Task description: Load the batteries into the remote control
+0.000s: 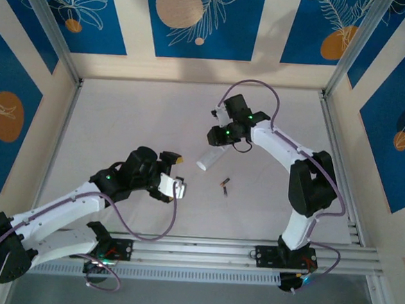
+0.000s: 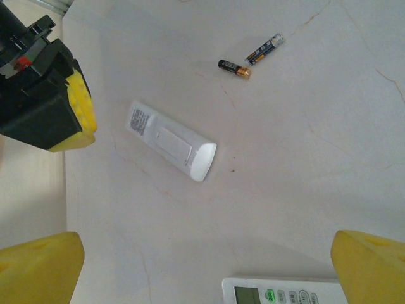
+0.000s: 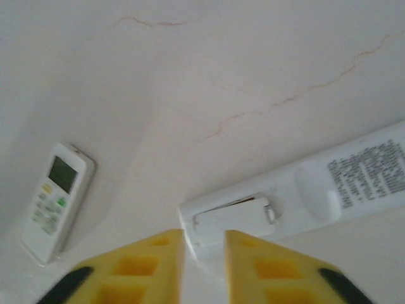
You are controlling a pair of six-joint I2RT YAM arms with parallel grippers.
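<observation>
Two yellow pads (image 3: 158, 266) of the right pincer (image 3: 204, 248) stand drawn close, with a narrow slit between them and nothing in it. Just past their tips lies the face-down remote (image 3: 297, 202). Its battery cover (image 3: 233, 221) is at the end nearest the pincer and looks slightly ajar; whether the tips touch it I cannot tell. Well off to that pincer's left lies a second remote (image 3: 54, 199), screen and buttons up. The left pincer (image 2: 205, 247) is spread wide and holds nothing, one pad (image 2: 38, 269) at each side of its view. The top end of the second remote sits just beneath it, between the pads. Ahead of this pincer, apart from it, is the face-down remote. Farther ahead still are the batteries (image 2: 235, 68), a dark cell with a copper end and a blue-and-silver cell (image 2: 266, 48). They lie almost end to end on the pale table (image 2: 316, 158), well apart from both pincers and outside either remote
</observation>
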